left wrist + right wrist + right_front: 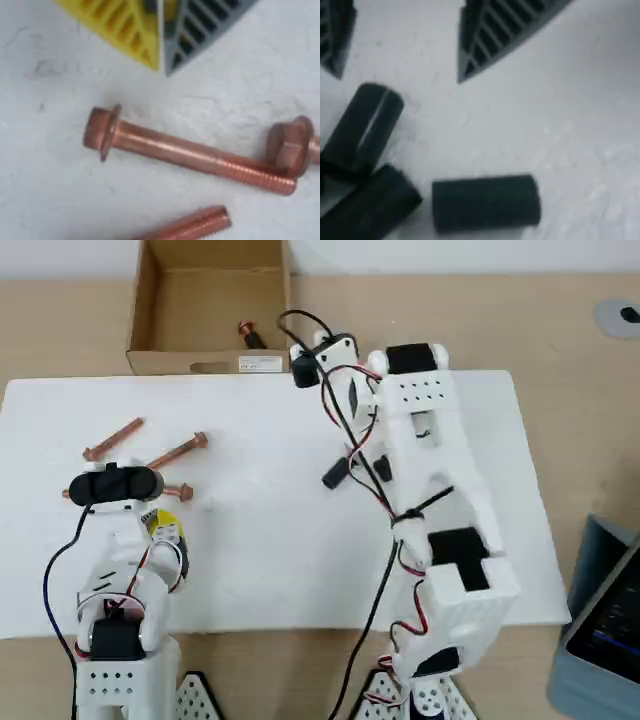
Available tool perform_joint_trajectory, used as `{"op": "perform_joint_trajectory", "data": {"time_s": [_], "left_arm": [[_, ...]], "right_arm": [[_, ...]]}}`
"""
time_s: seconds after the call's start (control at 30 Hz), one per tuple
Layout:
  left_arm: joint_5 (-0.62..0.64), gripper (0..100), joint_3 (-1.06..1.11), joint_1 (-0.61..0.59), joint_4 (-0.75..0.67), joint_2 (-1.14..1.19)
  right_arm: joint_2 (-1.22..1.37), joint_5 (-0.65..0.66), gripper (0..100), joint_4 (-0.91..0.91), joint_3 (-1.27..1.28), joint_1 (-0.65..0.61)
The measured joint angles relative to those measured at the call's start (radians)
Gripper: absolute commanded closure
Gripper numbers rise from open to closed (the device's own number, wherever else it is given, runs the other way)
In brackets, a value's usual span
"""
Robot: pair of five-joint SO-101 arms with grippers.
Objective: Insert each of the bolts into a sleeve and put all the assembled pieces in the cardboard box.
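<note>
On the white board (270, 550), four copper bolts lie loose toward the left side: the first bolt (112, 439) nearest the edge, the second bolt (178, 451) just beside it, and the other two (180, 492) partly hidden under the head of the left arm (125, 580).

From the left wrist, a full-length bolt (185, 152) lies flat on the board. A neighbouring bolt head (290, 145) touches its threaded end, and another threaded tip (197, 224) lies close by. The left gripper (162, 67) is poised near the full-length bolt, its yellow and grey fingers pressed together at the tips and holding nothing.

Near the board's middle, two black sleeves lie beside the right arm (440, 490). From the right wrist, three sleeves lie on their sides: an upper sleeve (365, 130) touches a lower sleeve (370, 210), and a separate sleeve (485, 202) lies just beside them. The right gripper (400, 75) is spread wide over the board, empty.

Beyond the board's far edge, the cardboard box (205, 362) sits on the wooden table (60, 330). One assembled piece (248, 334) lies inside, near the box's front right corner.

A grey case (605, 630) stands at the table's right edge.
</note>
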Motion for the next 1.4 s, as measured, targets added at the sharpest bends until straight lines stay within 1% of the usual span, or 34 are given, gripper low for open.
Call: {"op": "perform_joint_trajectory", "data": {"time_s": [0.2, 0.47, 0.83, 0.87, 1.1, 1.4], "left_arm": [[0.000, 100, 0.000, 0.000, 0.000, 0.000], [0.000, 100, 0.000, 0.000, 0.000, 0.000], [0.000, 100, 0.000, 0.000, 0.000, 0.000], [0.000, 100, 0.000, 0.000, 0.000, 0.000], [0.000, 100, 0.000, 0.000, 0.000, 0.000], [0.000, 100, 0.000, 0.000, 0.000, 0.000]], "right_arm": [[0.087, -0.009, 83.0, -0.054, 0.000, 0.028], [0.110, -0.011, 83.1, -0.087, 0.008, 0.061], [0.110, -0.011, 83.3, -0.224, 0.189, 0.063], [0.109, -0.011, 84.3, -0.236, 0.199, 0.063], [0.097, 0.029, 99.1, -0.324, 0.262, 0.074], [0.095, 0.035, 98.8, -0.316, 0.255, 0.074]]}}
